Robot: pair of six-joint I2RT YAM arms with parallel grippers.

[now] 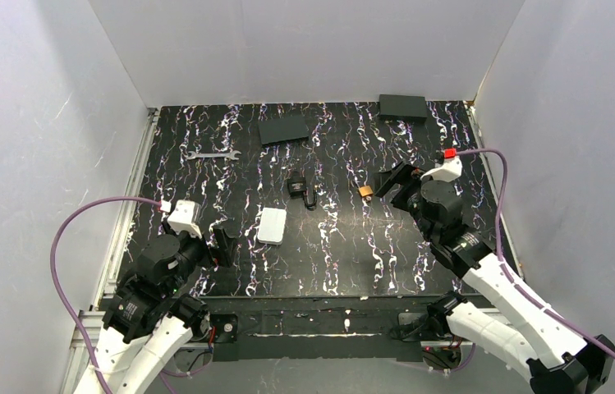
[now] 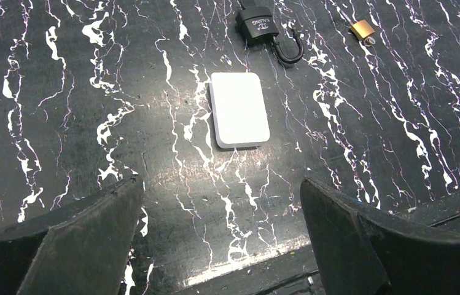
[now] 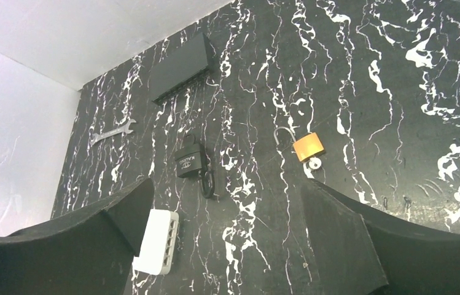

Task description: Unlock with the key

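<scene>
The black padlock lies mid-table with its dark shackle swung out like a hook; it also shows in the left wrist view. A small black stub juts from the padlock end opposite the shackle. It may be the key's head; no brass blade shows. A small brass lock body with a thin silver shackle and a silver round piece lies to its right. My right gripper is open and empty beside the brass piece. My left gripper is open and empty, at the near left.
A white port box lies between my left gripper and the padlock. A silver flat wrench lies far left. Two black boxes stand at the back, one in the middle and one at the right. White walls enclose the table.
</scene>
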